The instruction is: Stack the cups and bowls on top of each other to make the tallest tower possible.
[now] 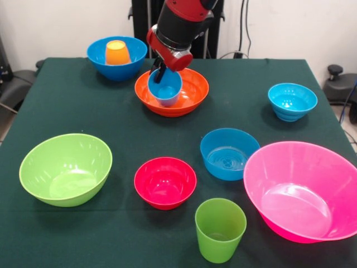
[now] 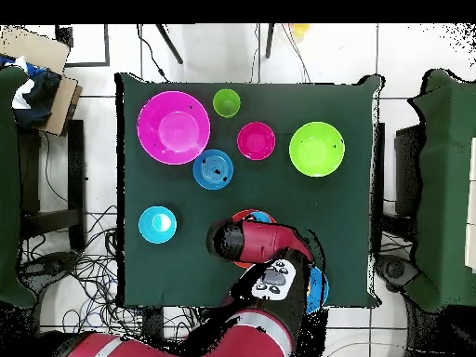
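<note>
Gripper (image 1: 160, 73) pinches the rim of the light blue cup (image 1: 165, 87), tilted, over or just inside the wide orange bowl (image 1: 192, 92); the orange cup (image 1: 117, 52) already sits upside down in the large blue bowl (image 1: 134, 56), so barely two pairings exist, no tower yet. Lime bowl (image 1: 66, 169), red bowl (image 1: 165, 182), medium blue bowl (image 1: 228, 153), pink bowl (image 1: 304, 190), turquoise bowl (image 1: 292, 101) and green cup (image 1: 220, 229) all sit loose, apart. Dark green tablecloth (image 1: 67, 106), white wall behind, cables on tiled floor (image 2: 93, 260).
</note>
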`<act>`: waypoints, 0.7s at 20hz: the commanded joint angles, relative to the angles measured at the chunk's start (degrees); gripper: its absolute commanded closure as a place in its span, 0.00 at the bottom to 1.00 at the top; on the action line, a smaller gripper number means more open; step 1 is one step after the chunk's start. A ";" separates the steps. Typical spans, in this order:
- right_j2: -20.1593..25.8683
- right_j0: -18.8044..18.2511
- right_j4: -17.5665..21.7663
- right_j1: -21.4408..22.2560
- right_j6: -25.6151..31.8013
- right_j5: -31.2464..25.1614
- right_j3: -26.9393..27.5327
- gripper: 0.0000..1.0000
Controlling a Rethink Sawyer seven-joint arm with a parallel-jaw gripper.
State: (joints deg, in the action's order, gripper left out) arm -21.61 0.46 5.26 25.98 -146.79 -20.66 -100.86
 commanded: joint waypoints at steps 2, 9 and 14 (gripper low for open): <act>4.69 -1.29 1.30 -1.20 -2.65 3.93 -0.87 1.00; 5.03 -1.45 0.97 -0.40 -2.60 3.13 -1.44 1.00; 4.86 -1.36 0.71 -0.41 -2.90 2.75 -1.42 0.00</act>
State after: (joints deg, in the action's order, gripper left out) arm -21.62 0.25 5.26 25.98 -146.79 -20.66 -100.88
